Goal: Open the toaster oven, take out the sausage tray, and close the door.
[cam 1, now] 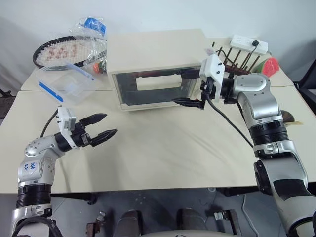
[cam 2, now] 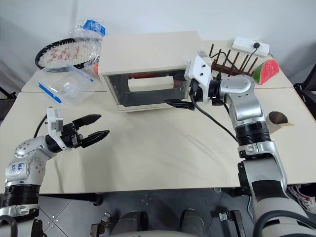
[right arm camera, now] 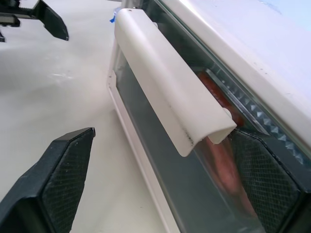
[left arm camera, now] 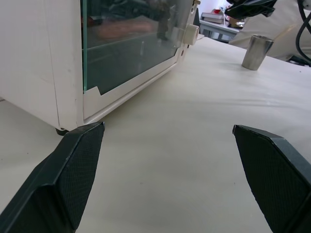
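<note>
Two cream-topped tables (cam 1: 148, 158) pushed together, plain white wall (cam 1: 163, 15) behind, grey tiled floor (cam 2: 148, 207) underneath. Even, soft light.

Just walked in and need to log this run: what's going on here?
A humanoid robot stands at a table facing the toaster oven. Its right tool is open at the right end of the door, by the bar handle, with nothing in its grip. The door looks shut, and the sausage tray sits inside behind the glass. The left tool hangs open above the table, holding nothing.
</note>
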### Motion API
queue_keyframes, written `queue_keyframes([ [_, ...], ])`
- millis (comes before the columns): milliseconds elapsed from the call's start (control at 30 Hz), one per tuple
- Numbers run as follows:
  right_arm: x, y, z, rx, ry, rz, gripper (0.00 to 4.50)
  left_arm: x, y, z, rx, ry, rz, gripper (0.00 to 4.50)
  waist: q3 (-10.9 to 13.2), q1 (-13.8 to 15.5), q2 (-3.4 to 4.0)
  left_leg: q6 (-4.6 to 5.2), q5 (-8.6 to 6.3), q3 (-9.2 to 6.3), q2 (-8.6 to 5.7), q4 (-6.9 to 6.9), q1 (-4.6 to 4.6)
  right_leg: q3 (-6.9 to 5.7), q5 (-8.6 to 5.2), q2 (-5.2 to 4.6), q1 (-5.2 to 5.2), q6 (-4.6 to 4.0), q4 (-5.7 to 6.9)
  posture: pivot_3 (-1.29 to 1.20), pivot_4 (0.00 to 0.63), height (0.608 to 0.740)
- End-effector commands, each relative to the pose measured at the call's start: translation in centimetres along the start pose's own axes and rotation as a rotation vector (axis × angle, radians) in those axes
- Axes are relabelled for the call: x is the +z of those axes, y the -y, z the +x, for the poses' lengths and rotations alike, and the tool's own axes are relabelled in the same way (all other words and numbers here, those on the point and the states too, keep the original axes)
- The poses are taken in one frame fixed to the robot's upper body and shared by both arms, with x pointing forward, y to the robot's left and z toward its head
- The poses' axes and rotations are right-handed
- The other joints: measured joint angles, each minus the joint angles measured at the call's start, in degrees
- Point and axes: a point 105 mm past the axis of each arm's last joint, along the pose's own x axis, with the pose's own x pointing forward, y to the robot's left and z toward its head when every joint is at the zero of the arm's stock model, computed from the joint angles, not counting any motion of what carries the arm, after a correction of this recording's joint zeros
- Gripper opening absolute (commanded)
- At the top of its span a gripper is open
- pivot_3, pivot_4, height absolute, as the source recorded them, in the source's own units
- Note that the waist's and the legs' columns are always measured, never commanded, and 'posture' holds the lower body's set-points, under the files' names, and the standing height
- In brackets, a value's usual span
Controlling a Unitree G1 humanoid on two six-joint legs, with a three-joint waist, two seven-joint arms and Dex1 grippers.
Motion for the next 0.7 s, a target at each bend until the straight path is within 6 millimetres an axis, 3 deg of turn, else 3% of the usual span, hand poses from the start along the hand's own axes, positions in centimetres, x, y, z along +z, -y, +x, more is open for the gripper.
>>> queue_keyframes([
  [33,2.2,-0.9,-0.1,0.061,0.065,-0.055,4.47,1.8,-0.2,-0.1,0.005,0.06,0.034,4.5,0.0,-0.3,0.0,0.0,0.0,0.01,0.01,-0.02,0.0,0.0,0.0,0.0,-0.02,0.0,0.01,0.0,0.15,0.74],
  [267,1.8,-3.7,-0.1,0.142,0.059,-0.046,4.47,3.4,-1.4,-0.2,0.043,0.097,0.031,4.5,0.0,-1.2,0.0,-0.01,0.0,0.11,0.04,-0.09,-0.01,0.0,0.0,0.0,-0.14,0.0,0.06,0.0,0.15,0.74],
  [600,0.1,-5.4,0.5,0.147,0.035,-0.008,4.47,5.5,-3.5,0.0,0.109,0.142,0.044,4.5,0.0,-1.3,0.0,-0.02,0.0,0.15,0.05,-0.07,0.02,0.02,0.0,0.0,-0.14,0.0,0.1,0.0,0.15,0.74],
  [700,-0.5,-5.9,0.6,0.147,0.027,0.004,4.49,6.5,-3.1,-0.2,0.059,0.192,0.02,4.31,0.0,-1.4,0.0,-0.02,0.0,0.16,0.04,-0.07,0.03,0.03,0.0,0.0,-0.14,0.0,0.1,0.0,0.15,0.74],
])
